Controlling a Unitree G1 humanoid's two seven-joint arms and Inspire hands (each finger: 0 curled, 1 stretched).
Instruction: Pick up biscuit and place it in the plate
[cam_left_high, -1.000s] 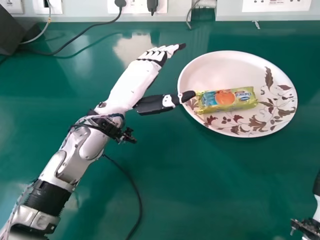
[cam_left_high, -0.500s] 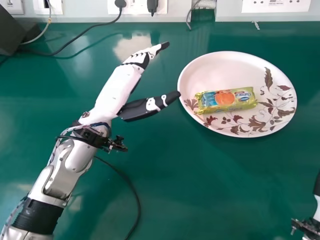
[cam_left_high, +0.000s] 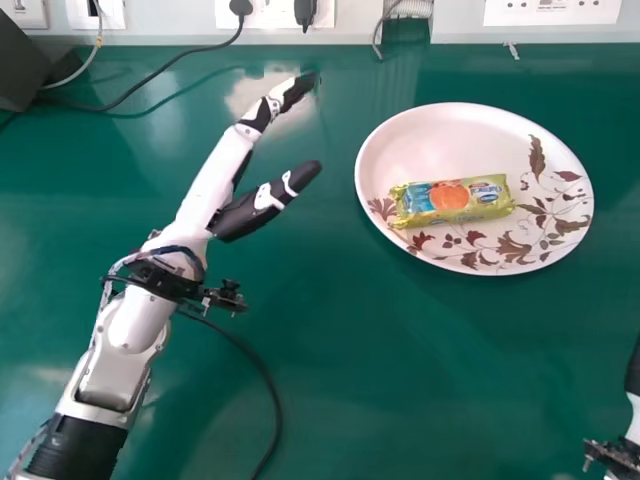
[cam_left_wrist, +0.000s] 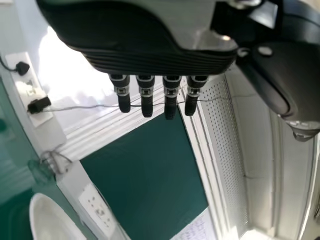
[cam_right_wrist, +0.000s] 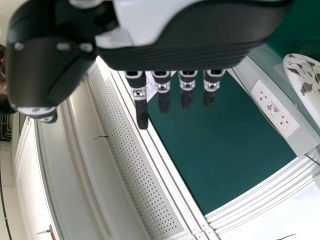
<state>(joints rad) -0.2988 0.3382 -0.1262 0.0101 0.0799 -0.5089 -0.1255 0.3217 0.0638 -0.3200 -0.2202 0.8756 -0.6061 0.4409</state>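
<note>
One small biscuit packet in shiny yellow-green wrapping with a blue and orange print (cam_left_high: 455, 200) lies on the round white plate with brown leaf patterns (cam_left_high: 440, 130), a little toward its left and near rim from the middle, long side running roughly left to right. The plate sits on the glossy green table (cam_left_high: 350, 350), nearer its far edge, by the wall, and right of the middle of what the head view takes in. So the placing looks done, and the step in hand seems to be the finish: getting the arm clear. The left robot hand (cam_left_high: 215, 175) is to the left of the plate, apart from it and from the packet, fingers extended and thumb spread well away from them, nothing held. The right robot hand (cam_right_wrist: 200, 35) has its fingers straight and holds nothing either. What comes next should ask for no further grip, only drawing the left arm back toward the near left without brushing the rim; sweeping it right could nudge the plate. As for what is hard to see, the packet covers part of the leaf pattern, and its underside is hidden. The right arm is cut off by the right side of the head view, the left forearm runs out at the bottom left, and the plate is cropped in both wrist views. A thin black cable (cam_left_high: 262, 370) passes behind the left arm, so its full course cannot be traced.
</note>
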